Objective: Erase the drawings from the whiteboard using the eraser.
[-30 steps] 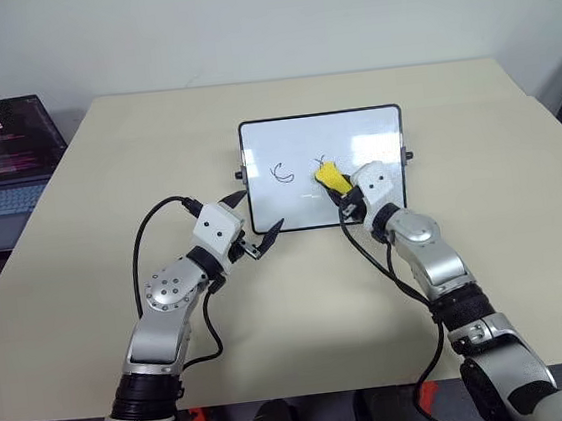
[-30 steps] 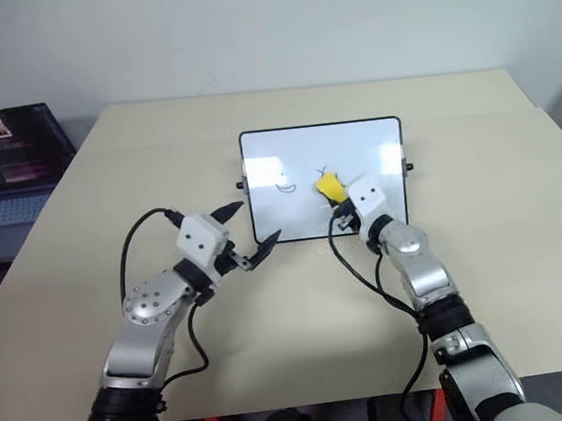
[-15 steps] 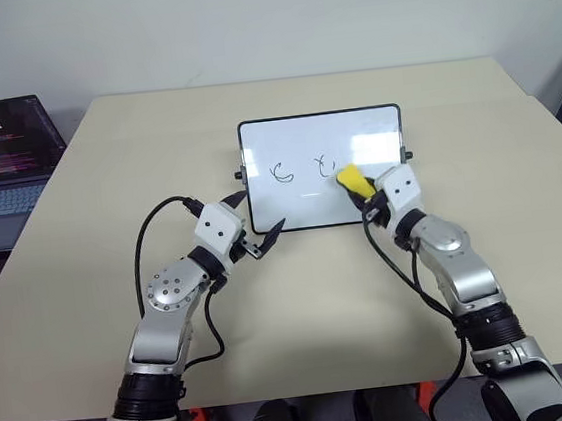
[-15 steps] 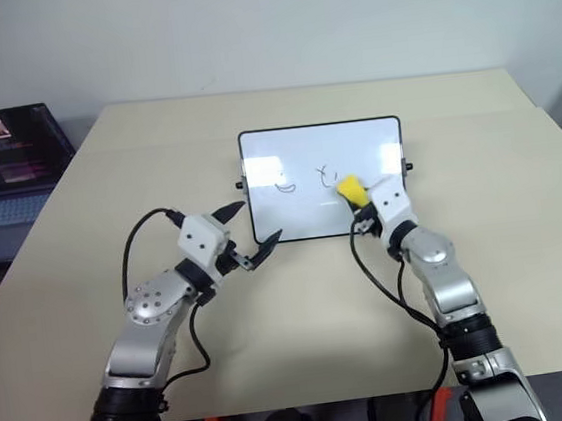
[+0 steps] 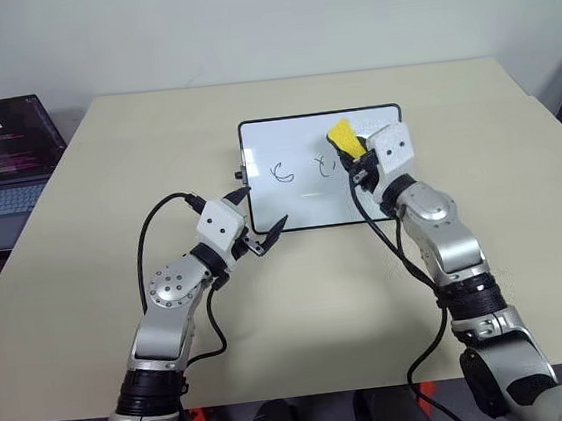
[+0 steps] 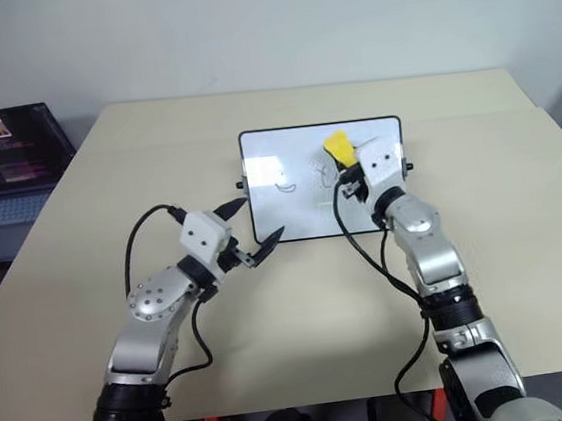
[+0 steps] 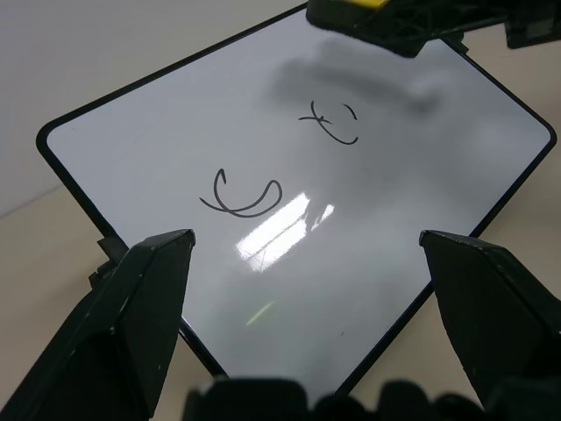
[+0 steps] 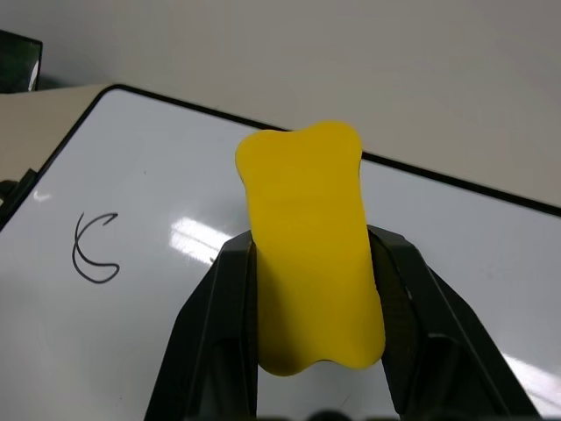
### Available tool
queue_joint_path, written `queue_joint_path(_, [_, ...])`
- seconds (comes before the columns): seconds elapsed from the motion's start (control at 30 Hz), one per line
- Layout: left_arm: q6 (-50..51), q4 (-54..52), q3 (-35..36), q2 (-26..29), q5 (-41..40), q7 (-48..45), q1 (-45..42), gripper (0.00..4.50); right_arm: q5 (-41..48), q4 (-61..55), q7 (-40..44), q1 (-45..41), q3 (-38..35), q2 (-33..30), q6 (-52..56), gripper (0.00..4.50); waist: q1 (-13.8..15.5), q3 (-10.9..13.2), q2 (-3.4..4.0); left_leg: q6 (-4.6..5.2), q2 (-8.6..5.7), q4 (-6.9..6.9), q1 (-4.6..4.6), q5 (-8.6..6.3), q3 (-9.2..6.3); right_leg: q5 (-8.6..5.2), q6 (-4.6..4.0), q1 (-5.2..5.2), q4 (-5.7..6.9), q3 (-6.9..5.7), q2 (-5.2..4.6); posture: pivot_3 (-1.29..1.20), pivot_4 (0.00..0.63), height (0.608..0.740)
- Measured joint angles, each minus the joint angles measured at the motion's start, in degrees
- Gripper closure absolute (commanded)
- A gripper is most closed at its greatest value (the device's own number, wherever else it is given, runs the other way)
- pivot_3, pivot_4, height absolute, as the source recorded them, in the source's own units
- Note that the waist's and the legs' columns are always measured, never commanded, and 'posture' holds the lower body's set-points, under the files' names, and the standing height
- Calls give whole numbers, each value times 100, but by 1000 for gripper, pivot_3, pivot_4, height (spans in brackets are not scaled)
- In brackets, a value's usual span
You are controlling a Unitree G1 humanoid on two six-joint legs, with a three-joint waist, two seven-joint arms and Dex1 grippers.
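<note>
The whiteboard (image 5: 305, 203) stands tilted at the table's middle. Two black drawings show on it: a C-like curve (image 5: 282, 173) and a small scribble (image 5: 326, 164). My right gripper (image 5: 351, 153) is shut on the yellow eraser (image 5: 344, 138), holding it just in front of the board's upper right part, beyond the scribble. In the left wrist view the eraser's dark underside (image 7: 377, 26) casts a shadow on the board (image 7: 175, 114). My left gripper (image 5: 261, 208) stands open at the board's lower left corner, holding nothing.
An open laptop (image 5: 3, 149) sits at the table's far left edge. The beige table (image 5: 300, 299) stretches bare in front of the board and on both sides of it. A wall runs behind the table.
My right gripper carried the eraser rightward off the scribble, then rose and moved toward the board's top edge. The scribble now shows. The left gripper stayed still.
</note>
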Motion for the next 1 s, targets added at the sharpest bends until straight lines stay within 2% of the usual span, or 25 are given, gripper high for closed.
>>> queue_joint_path(0.2, [0,-17,1,1,0,5,40,0,-147,1191,2,-640,-1,10,-594,3112,1,0,0,0,0,-1,-1,0,0,0,0,0,-2,-1,0,0,150,740])
queue_joint_path(0.4, [2,-27,2,3,0,21,94,0,-191,1645,58,-661,43,39,-830,3112,2,0,0,0,0,-2,-2,0,1,0,0,0,-2,1,-1,0,150,740])
queue_joint_path(0.6, [4,-49,4,3,0,30,102,0,-295,1503,196,-498,276,82,-789,3112,-2,0,0,0,1,-1,-1,0,1,0,0,-1,0,0,-1,0,150,740])
queue_joint_path(1.0, [13,-96,12,2,0,42,114,0,-407,464,560,474,659,11,-344,3112,8,0,0,0,1,2,0,0,-3,0,0,2,1,-1,-1,0,150,740])
